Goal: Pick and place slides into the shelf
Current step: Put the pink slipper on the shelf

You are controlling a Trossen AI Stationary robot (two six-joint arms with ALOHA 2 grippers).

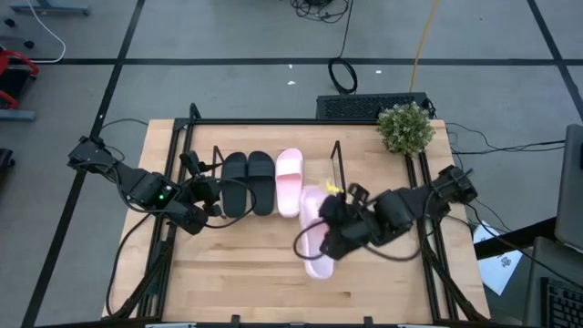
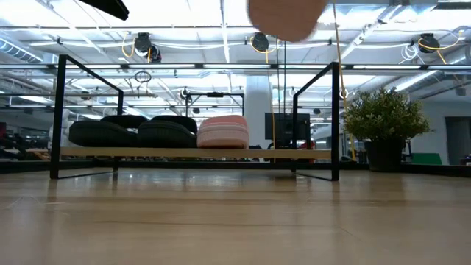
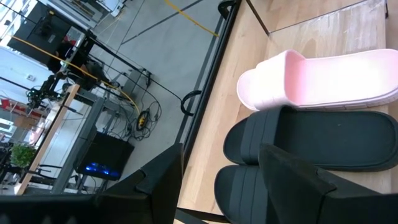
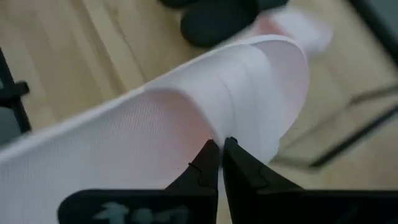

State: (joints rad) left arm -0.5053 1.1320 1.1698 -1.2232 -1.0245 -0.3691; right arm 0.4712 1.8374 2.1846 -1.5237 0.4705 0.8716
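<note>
No writing reads on the pink slide [image 4: 186,118] the right pincer [image 4: 219,146] grips.

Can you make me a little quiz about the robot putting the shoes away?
1. How many slides sit on the shelf?
2. True or false: the right end effector is pinching a pink slide.
3. Which end effector is open beside the black slides: left or right?

Key: 1. Three: two black, one pink slide on the shelf. 2. True. 3. The left end effector.
</note>
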